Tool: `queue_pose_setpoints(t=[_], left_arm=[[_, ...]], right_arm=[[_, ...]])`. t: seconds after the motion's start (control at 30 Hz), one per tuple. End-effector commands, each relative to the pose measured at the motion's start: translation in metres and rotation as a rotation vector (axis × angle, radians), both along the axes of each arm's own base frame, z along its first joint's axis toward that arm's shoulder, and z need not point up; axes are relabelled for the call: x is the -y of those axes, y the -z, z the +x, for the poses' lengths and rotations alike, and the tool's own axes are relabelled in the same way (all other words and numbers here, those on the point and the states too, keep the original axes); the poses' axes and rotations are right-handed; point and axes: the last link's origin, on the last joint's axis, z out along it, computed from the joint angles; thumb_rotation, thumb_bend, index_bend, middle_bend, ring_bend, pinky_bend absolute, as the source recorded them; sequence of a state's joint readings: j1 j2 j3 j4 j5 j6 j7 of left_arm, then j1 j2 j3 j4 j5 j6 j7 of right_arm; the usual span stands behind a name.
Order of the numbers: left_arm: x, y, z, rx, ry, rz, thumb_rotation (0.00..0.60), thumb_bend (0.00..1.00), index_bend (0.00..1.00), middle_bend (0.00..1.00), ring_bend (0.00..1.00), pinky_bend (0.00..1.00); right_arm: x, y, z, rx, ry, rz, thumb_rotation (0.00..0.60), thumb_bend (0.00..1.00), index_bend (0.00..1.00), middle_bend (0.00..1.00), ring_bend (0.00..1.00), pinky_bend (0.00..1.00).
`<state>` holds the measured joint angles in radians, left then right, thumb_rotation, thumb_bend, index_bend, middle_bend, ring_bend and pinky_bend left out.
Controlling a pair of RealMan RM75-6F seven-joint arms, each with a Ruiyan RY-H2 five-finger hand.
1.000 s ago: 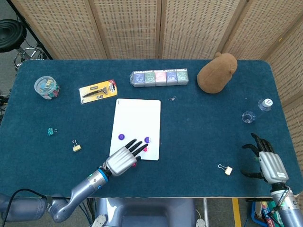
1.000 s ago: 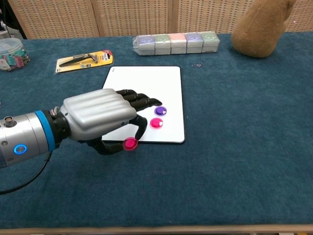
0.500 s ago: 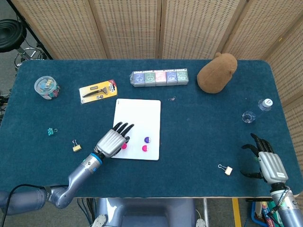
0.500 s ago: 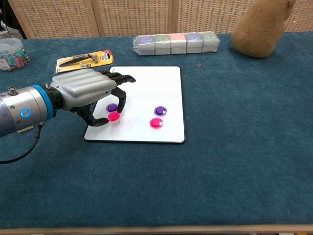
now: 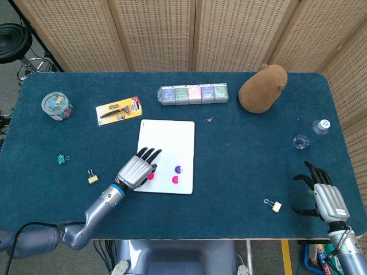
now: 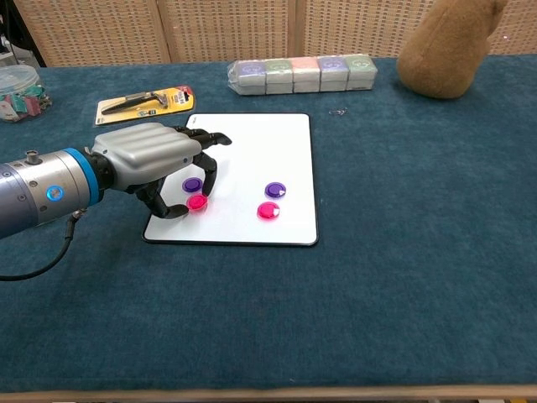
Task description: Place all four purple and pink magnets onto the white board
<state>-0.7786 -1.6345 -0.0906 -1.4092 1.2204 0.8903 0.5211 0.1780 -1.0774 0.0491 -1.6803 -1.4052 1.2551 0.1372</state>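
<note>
the rectangular white magnetic board (image 6: 260, 151) lies flat on the blue felt worktop (image 6: 403, 277), and all four round magnets sit on it. a purple one (image 6: 275, 191) and a pink one (image 6: 268, 211) lie close together toward the right edge. the other purple magnet (image 6: 192, 185) and the other pink magnet (image 6: 197, 202) are near the board's left edge, right under the left hand (image 6: 155, 159).

the left hand hovers low over that left pair with its black fingers (image 6: 210, 138) curled downward. the thumb tip and a fingertip sit on either side of the left pink magnet, touching or almost touching it; i cannot tell whether it is pinched or already let go. the right hand (image 5: 321, 195) hovers far off near the worktop's right edge, fingers loosely curled and holding nothing.

judging by how things lie, the placing looks done or nearly so, and the risk is in the retreat. if the fingertips are in contact as the hand lifts, the pink magnet could be dragged over the near-left edge onto the felt, since it sits close to that corner. a sideways sweep could also nudge the purple magnet beside it, or the two could snap together. a straight lift with fingers opened first seems safest.
</note>
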Motion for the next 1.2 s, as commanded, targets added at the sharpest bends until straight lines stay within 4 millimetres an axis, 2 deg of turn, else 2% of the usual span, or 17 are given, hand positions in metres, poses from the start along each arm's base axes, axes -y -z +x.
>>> queue_pose_setpoints(t=[0.03, 0.73, 0.8, 0.87, 0.93, 1.2], left_arm=[[0.0, -0.001, -0.002, 0.001, -0.011, 0.001, 0.6, 0.37, 0.97, 0.0, 0.0, 0.1], [-0.002, -0.004, -0.011, -0.018, -0.037, 0.015, 0.6, 0.37, 0.95, 0.0, 0.0, 0.1], [-0.001, -0.004, -0.012, -0.021, -0.039, 0.01, 0.6, 0.37, 0.87, 0.0, 0.0, 0.1], [0.0, -0.004, -0.013, -0.024, -0.039, 0.003, 0.6, 0.37, 0.73, 0.0, 0.0, 0.1], [0.0, -0.004, -0.012, -0.022, -0.041, -0.003, 0.6, 0.37, 0.65, 0.0, 0.0, 0.1], [0.001, -0.007, -0.013, -0.017, -0.041, -0.01, 0.6, 0.37, 0.52, 0.0, 0.0, 0.1]], right_arm=[[0.0, 0.0, 0.0, 0.001, -0.001, 0.0, 0.6, 0.0, 0.29, 0.0, 0.0, 0.0], [0.0, 0.001, 0.001, 0.002, -0.001, 0.003, 0.6, 0.0, 0.29, 0.0, 0.0, 0.0], [0.0, 0.001, 0.001, 0.002, -0.002, 0.003, 0.6, 0.0, 0.29, 0.0, 0.0, 0.0], [0.0, 0.001, 0.001, 0.002, -0.002, 0.003, 0.6, 0.0, 0.29, 0.0, 0.0, 0.0], [0.0, 0.001, 0.001, 0.002, -0.002, 0.002, 0.6, 0.0, 0.29, 0.0, 0.0, 0.0], [0.0, 0.0, 0.001, 0.002, -0.002, -0.001, 0.6, 0.0, 0.29, 0.0, 0.0, 0.0]])
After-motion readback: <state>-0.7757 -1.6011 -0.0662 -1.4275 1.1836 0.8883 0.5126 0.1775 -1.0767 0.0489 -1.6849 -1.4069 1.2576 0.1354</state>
